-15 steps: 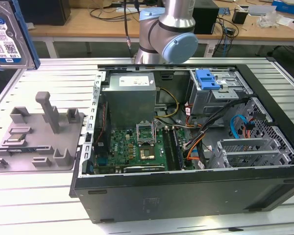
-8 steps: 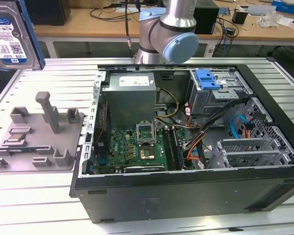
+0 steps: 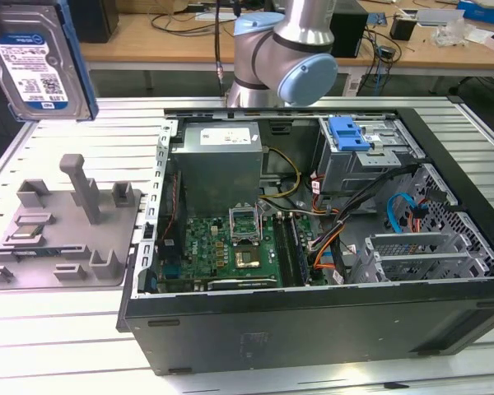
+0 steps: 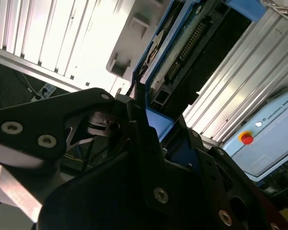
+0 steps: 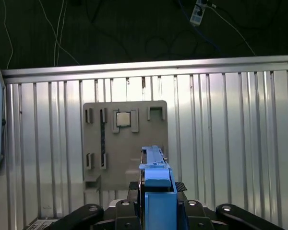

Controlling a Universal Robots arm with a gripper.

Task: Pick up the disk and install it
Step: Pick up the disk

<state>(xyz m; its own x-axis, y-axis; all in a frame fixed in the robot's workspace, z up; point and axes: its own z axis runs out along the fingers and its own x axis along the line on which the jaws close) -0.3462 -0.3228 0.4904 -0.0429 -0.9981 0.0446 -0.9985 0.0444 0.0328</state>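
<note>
Past the pickup step by the look of it: got the disk point(image 3: 37, 58) pinched tight in the end effector point(image 5: 156, 189), up high at the exterior view's far left, well clear of the grey fixture tray point(image 3: 66, 230). Not installed yet, and probably calls for lining it up square with the empty metal drive bays at the front right inside the open PC case point(image 3: 313, 346).

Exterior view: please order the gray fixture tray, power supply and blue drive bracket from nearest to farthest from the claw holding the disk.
The claw grips the disk at the exterior view's upper left.
1. Gray fixture tray: that view's left, beneath the disk.
2. Power supply: middle, inside the computer case.
3. Blue drive bracket: right of it, farthest.
</note>
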